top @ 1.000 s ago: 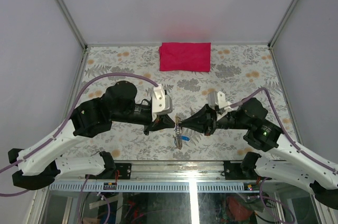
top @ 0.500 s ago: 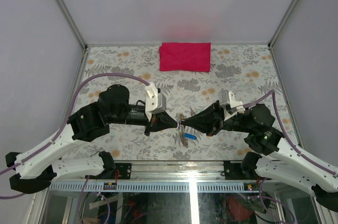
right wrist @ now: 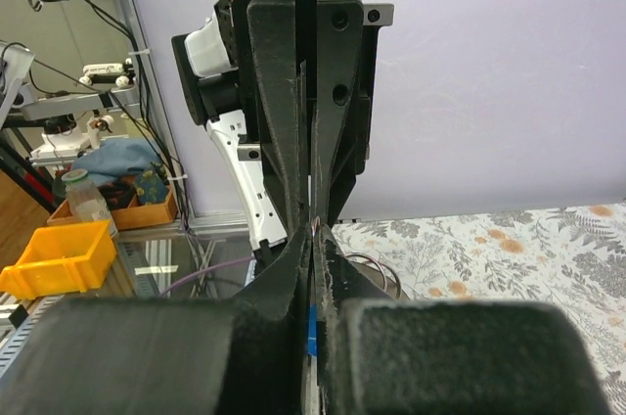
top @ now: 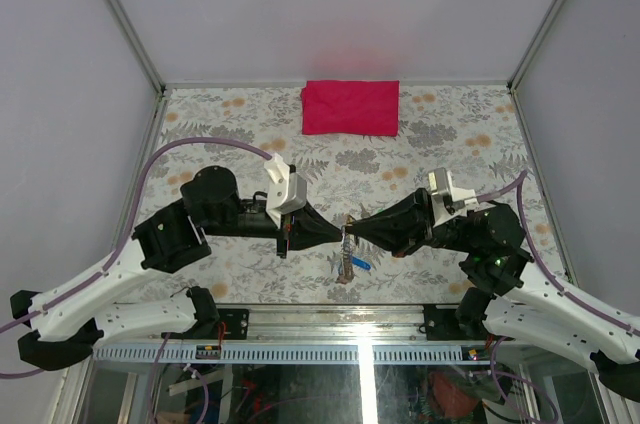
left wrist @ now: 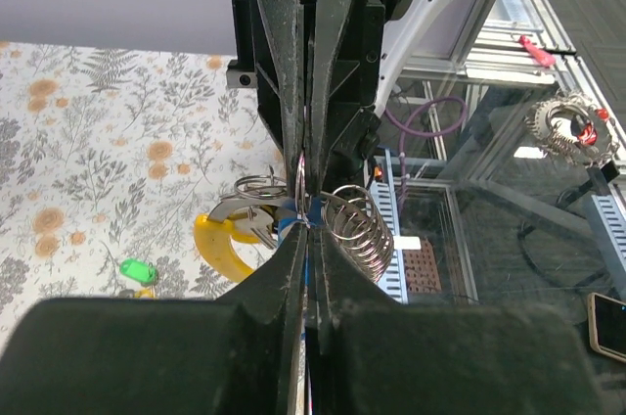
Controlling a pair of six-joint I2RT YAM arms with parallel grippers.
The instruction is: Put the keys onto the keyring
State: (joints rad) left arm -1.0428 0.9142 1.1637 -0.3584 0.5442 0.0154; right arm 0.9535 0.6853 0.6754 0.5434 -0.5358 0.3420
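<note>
the left gripper [top: 337, 234] and right gripper [top: 353, 233] meet tip to tip above the flower-patterned table [top: 470, 134], both pairs of black fingers pressed fully closed. the thin silvery metal wire keyring [left wrist: 299, 178] sits right where the tips meet, though i can't tell which pair truly holds it. small silvery keys with yellow and blue plastic tags [top: 348, 262] dangle just below the fingertips. a green plastic key tag [left wrist: 137, 270] lies on the table beneath, off to one side of the fingers. a red rectangular cloth [top: 350, 107] lies well beyond both.
</note>
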